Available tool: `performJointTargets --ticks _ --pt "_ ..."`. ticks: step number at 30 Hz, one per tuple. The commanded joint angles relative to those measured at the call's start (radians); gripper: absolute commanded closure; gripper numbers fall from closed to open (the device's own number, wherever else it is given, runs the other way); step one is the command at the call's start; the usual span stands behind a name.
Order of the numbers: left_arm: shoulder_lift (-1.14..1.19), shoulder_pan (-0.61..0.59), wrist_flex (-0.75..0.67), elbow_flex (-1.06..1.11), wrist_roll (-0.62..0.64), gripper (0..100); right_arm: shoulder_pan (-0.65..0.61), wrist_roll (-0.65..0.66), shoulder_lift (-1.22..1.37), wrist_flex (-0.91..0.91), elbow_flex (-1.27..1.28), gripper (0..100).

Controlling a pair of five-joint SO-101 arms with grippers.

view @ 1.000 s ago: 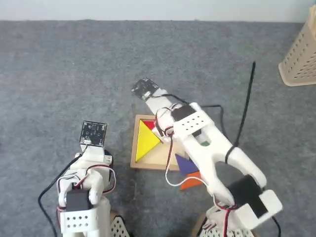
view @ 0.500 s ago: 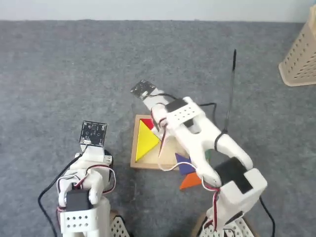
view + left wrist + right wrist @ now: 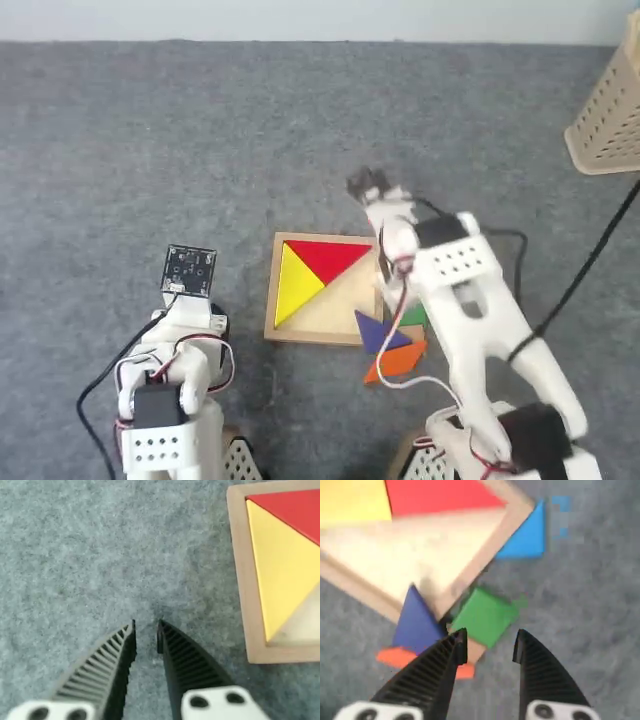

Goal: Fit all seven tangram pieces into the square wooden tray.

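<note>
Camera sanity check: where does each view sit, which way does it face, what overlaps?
High view: fixed overhead, looking down; left arm, right arm, tray.
Left wrist view: on left arm, looking down past left gripper at carpet, tray corner.
Right wrist view: on right arm, looking past right gripper at green square.
Shared: all three show the tray's red triangle.

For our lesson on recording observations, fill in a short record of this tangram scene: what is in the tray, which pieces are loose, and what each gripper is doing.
In tray: red triangle and yellow triangle, edge to edge
Across tray's corner rim: dark blue triangle
Loose beside tray: orange piece, green square, light blue triangle
Right gripper: open, above green square
Left gripper: narrowly open, over carpet beside tray
</note>
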Motion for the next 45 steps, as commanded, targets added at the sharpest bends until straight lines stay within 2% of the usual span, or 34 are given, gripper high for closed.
performJointTargets --ticks 1,9,14,17,22,24,28,31,35,38,41,45 --pt "-0.021 0.002 0.0 -0.008 0.008 93 -0.01 0.104 -0.099 -0.004 0.097 82.9" --pt "-0.021 0.002 0.0 -0.008 0.008 93 -0.036 0.167 -0.286 0.007 0.206 82.8" --pt "-0.021 0.002 0.0 -0.008 0.008 93 -0.179 0.218 -0.398 0.03 0.315 82.8" --pt "-0.021 0.002 0.0 -0.008 0.008 93 -0.248 0.213 -0.394 0.021 0.334 82.8" --pt "-0.021 0.002 0.0 -0.008 0.008 93 -0.243 0.221 -0.231 -0.044 0.339 82.8" --pt "-0.021 0.002 0.0 -0.008 0.008 93 -0.202 0.221 -0.145 -0.087 0.324 83.0" --pt "-0.021 0.002 0.0 -0.008 0.008 93 -0.022 0.233 0.008 -0.156 0.253 83.1" --pt "-0.021 0.002 0.0 -0.008 0.008 93 0.108 0.307 0.097 -0.166 0.183 83.1" --pt "-0.021 0.002 0.0 -0.008 0.008 93 0.236 0.316 0.18 -0.166 0.063 83.1" --pt "-0.021 0.002 0.0 -0.008 0.008 93 0.277 0.313 0.208 -0.163 -0.006 83.1" --pt "-0.021 0.002 0.0 -0.008 0.008 93 0.275 0.308 0.194 -0.148 -0.025 83.1" --pt "-0.021 0.002 0.0 -0.008 0.008 93 0.252 0.241 0.127 -0.134 -0.023 83.1"
